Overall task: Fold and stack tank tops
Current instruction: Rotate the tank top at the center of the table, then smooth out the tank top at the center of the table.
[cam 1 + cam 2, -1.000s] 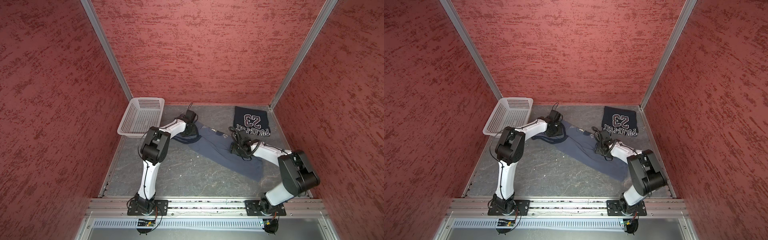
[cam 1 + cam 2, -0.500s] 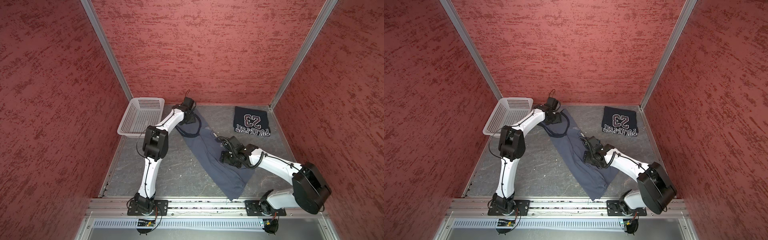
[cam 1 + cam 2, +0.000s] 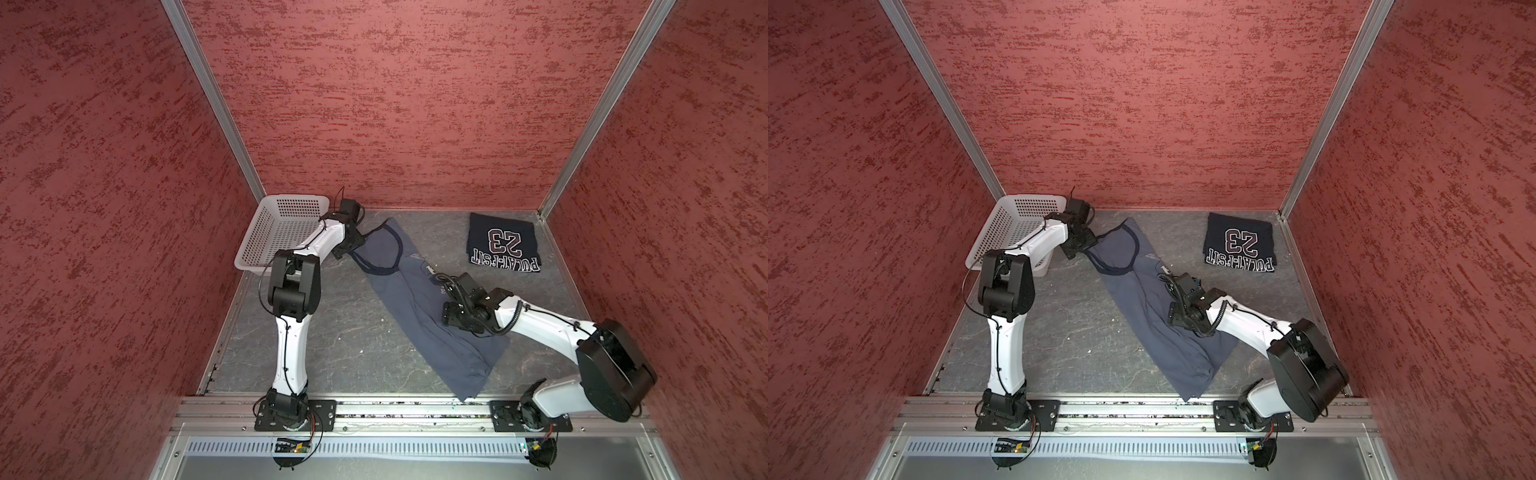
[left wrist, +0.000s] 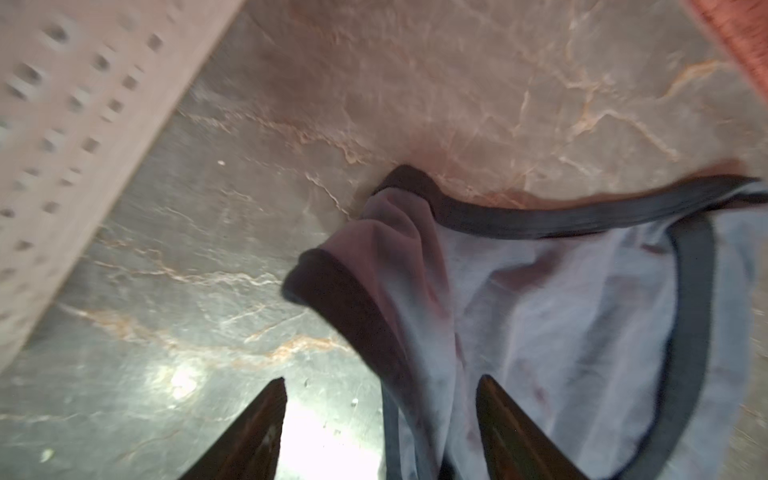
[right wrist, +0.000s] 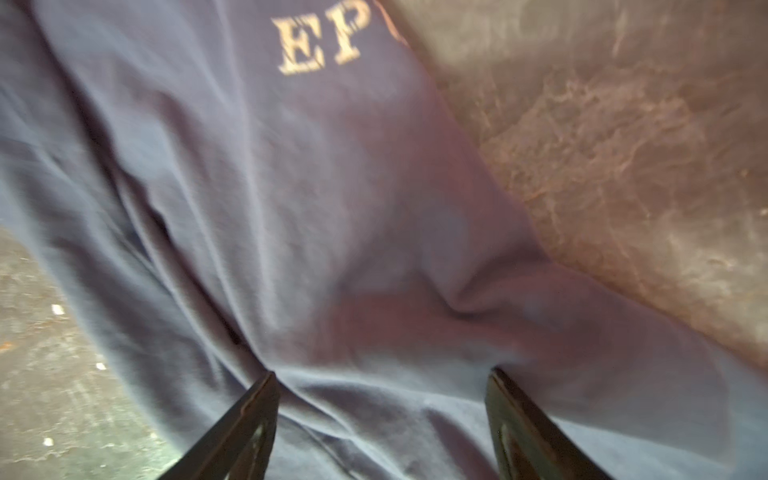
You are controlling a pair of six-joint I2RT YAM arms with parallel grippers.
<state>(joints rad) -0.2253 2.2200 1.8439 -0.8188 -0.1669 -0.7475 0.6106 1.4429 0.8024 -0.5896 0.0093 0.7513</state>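
One slate top (image 3: 415, 299) lies beneath left tool (image 4: 380, 380) and right tool (image 5: 382, 374).

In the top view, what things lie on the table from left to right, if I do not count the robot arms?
white basket → blue-grey tank top → folded navy tank top
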